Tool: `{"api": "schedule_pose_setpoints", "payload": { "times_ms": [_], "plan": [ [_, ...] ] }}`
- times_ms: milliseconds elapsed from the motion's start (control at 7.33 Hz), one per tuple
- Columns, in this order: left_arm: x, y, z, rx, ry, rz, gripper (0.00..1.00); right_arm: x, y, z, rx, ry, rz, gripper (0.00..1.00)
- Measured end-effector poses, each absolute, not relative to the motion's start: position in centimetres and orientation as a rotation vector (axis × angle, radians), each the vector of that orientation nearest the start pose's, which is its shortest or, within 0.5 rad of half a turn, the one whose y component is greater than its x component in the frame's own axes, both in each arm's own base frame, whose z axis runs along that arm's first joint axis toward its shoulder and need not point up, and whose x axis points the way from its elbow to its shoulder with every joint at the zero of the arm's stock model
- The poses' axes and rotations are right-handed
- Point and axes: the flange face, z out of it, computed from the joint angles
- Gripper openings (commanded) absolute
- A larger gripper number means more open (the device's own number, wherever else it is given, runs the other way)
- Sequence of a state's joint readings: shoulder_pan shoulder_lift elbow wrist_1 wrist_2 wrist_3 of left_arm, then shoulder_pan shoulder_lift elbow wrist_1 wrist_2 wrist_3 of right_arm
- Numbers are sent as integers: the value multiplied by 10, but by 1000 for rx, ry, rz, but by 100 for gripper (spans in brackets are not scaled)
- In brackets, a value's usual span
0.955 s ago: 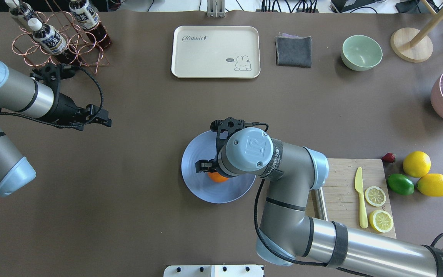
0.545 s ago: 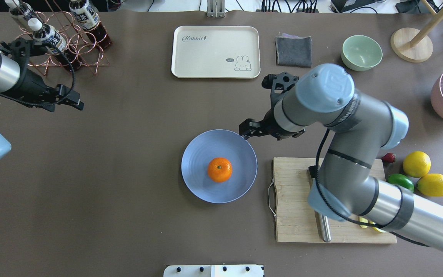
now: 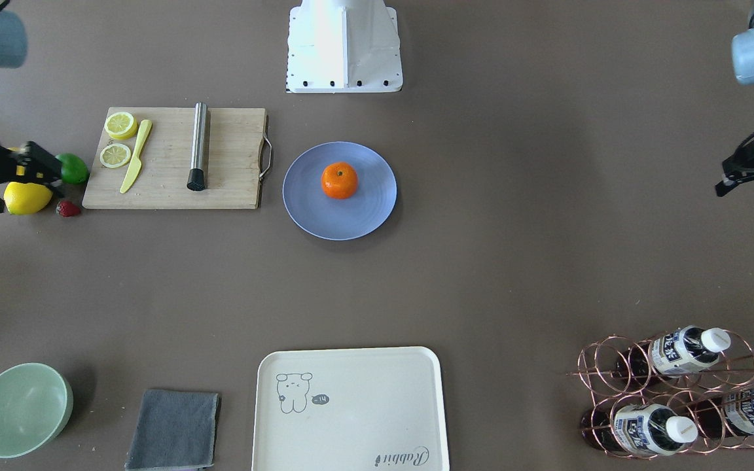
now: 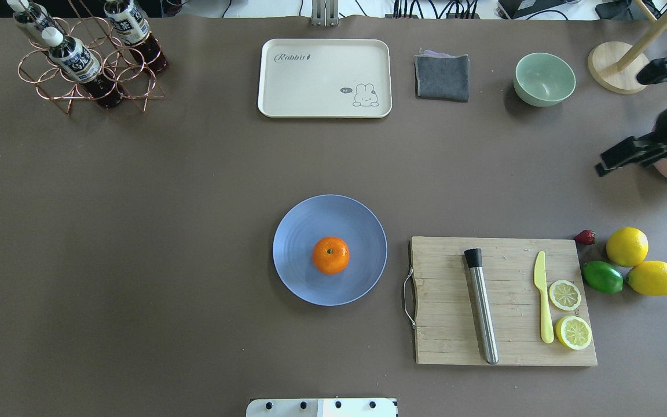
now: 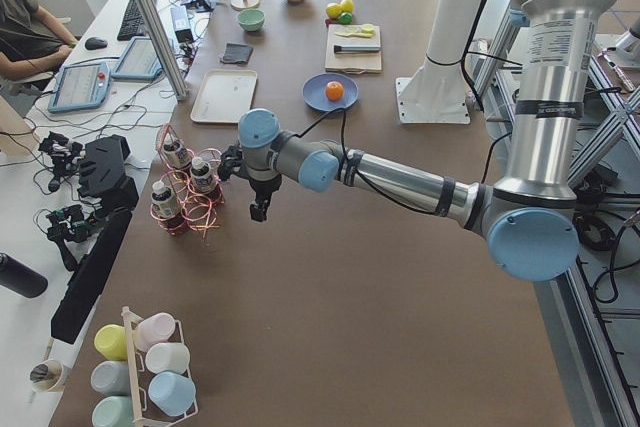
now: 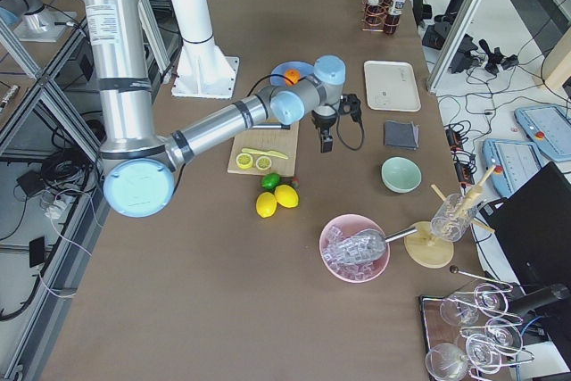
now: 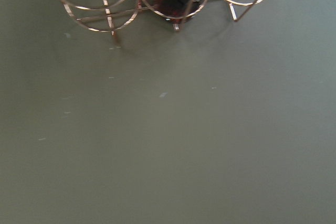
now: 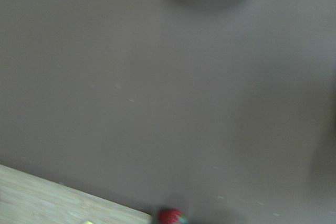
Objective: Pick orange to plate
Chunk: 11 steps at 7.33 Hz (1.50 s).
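Orange (image 4: pixel 330 255) sits on plate (image 4: pixel 297 231); left pincer (image 3: pixel 747 196) and right pincer (image 4: pixel 600 164) hang released, empty; cream tray (image 4: pixel 310 84) reads "Rabbit".

Robotics lab, not a home kitchen. 2 grey-and-blue industrial arms, left arm (image 5: pixel 400 182) and right arm (image 6: pixel 232 118), flanking a white pedestal (image 3: pixel 343 46) at a long brown-covered desk (image 4: pixel 136 231). Aluminium frame posts (image 5: pixel 150 17) around the rig, touch-screen pendants (image 5: pixel 80 85), cable runs (image 4: pixel 426 8), black gear on a side bench (image 5: pixel 100 172). Seated operator (image 5: pixel 25 22) by a keyboard. Food items only as staged props: lemons, lime, strawberry, orange.
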State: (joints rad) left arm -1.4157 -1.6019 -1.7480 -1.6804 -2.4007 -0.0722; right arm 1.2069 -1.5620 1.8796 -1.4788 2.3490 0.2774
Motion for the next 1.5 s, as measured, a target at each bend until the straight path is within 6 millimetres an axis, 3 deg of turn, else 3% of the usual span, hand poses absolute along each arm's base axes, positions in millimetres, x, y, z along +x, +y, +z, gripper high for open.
{"api": "schedule_pose_setpoints", "payload": {
  "times_ms": [136, 273, 409, 545, 818, 1500],
  "plan": [
    [-19, -507, 562, 198, 851, 206, 97, -53, -477, 549, 141, -859, -277, 100],
    [-36, -500, 575, 186, 852, 199, 97, -8, -468, 591, 144, -865, -283, 100],
    [-43, -495, 583, 177, 852, 194, 97, 20, -461, 621, 121, -869, -259, 100],
    [-45, -492, 588, 173, 851, 192, 97, 39, -455, 637, 102, -872, -226, 100],
    [-46, -481, 600, 155, 851, 184, 97, 63, -450, 642, 110, -865, -180, 100],
    [-50, -470, 616, 130, 794, 170, 98, 73, -448, 652, 92, -803, -154, 100]
  ]
}}
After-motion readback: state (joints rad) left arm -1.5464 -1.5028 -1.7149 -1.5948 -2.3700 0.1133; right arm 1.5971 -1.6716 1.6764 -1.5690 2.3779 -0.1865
